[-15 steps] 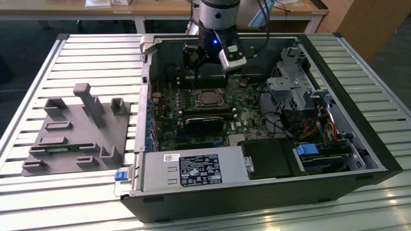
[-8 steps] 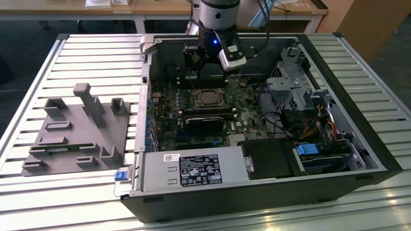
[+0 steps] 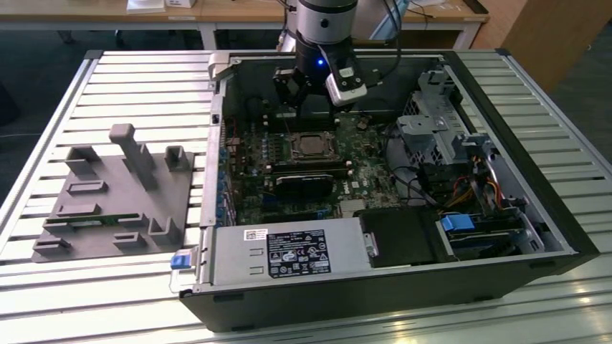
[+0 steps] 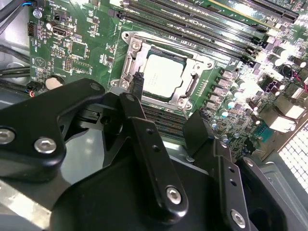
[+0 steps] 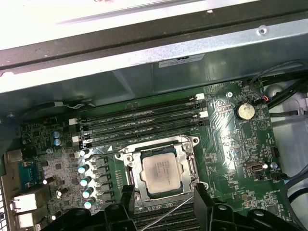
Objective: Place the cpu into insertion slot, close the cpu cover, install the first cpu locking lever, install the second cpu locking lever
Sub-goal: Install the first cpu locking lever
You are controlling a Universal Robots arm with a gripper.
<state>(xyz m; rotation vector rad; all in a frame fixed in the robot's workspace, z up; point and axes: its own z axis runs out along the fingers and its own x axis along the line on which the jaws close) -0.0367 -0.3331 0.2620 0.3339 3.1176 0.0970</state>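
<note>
The cpu lies flat in the insertion slot on the green motherboard, its pale metal face up. The silver cpu cover lies down around it, framing the chip. A thin metal lever runs slantwise along the socket's near side. My gripper hovers above that side of the socket, open, its black fingers apart with nothing between them. In the second wrist view the gripper stands short of the cpu and its cover. In the exterior view the gripper hangs over the far side of the cpu.
The open computer case lies on a slatted table. A grey power supply box fills its near side and a drive cage with cables its right in the exterior view. A grey fixture stands on the exterior view's left. Memory slots run beside the socket.
</note>
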